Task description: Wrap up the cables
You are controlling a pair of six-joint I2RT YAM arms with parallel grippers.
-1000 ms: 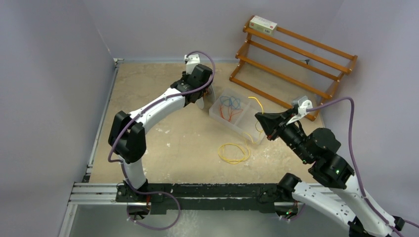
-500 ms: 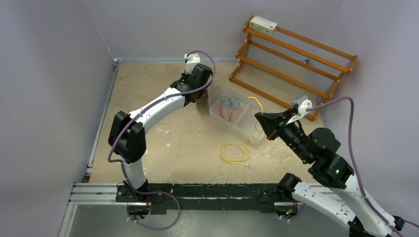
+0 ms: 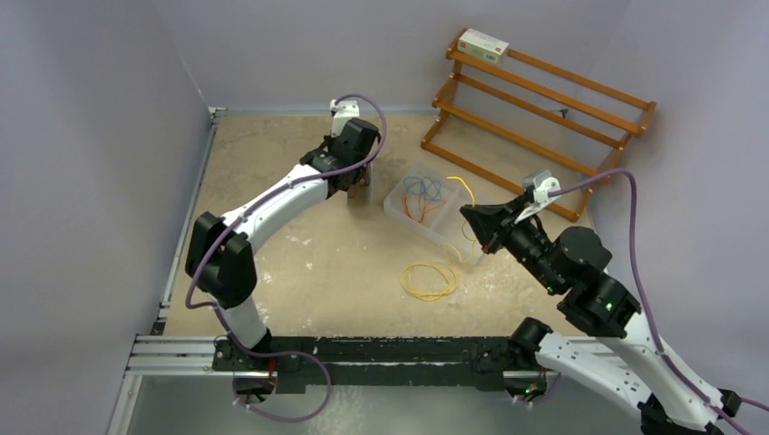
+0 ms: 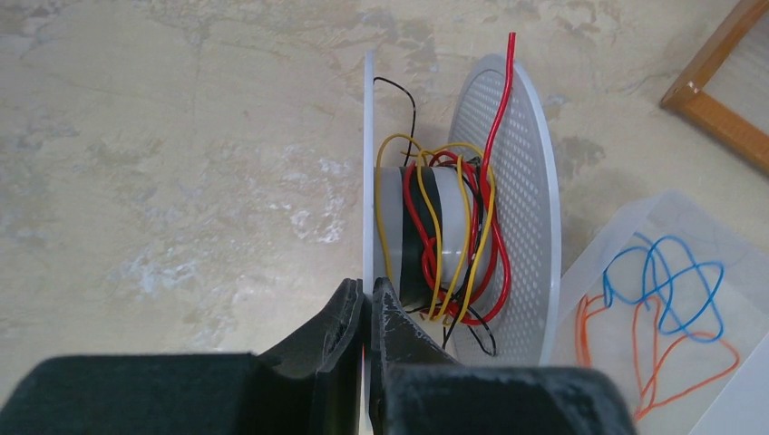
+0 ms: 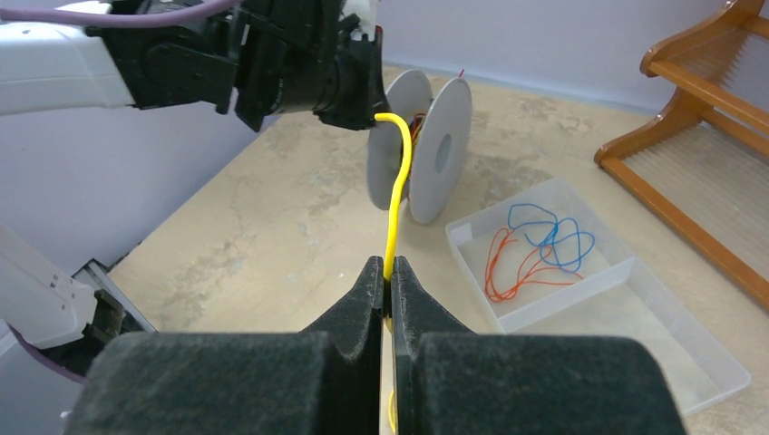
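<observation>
**Cable [image 5: 396,190] end offered to the spool [image 5: 440,159] for winding**

The spool stands on edge beside the tray [image 5: 571,292], its near flange nipped between the closed fingers of the left gripper [image 4: 365,294]. The yellow cable is pinched in the right gripper [image 5: 390,272], with its free end arched toward the spool. From above, the rest is seen coiled on the table [image 3: 299,263] near the tray. The end is best led between the flanges onto the hub [image 4: 399,227]. The spool should be steadied and light tension applied, so that the coil is paid out without being snagged on the tray rim.
</observation>
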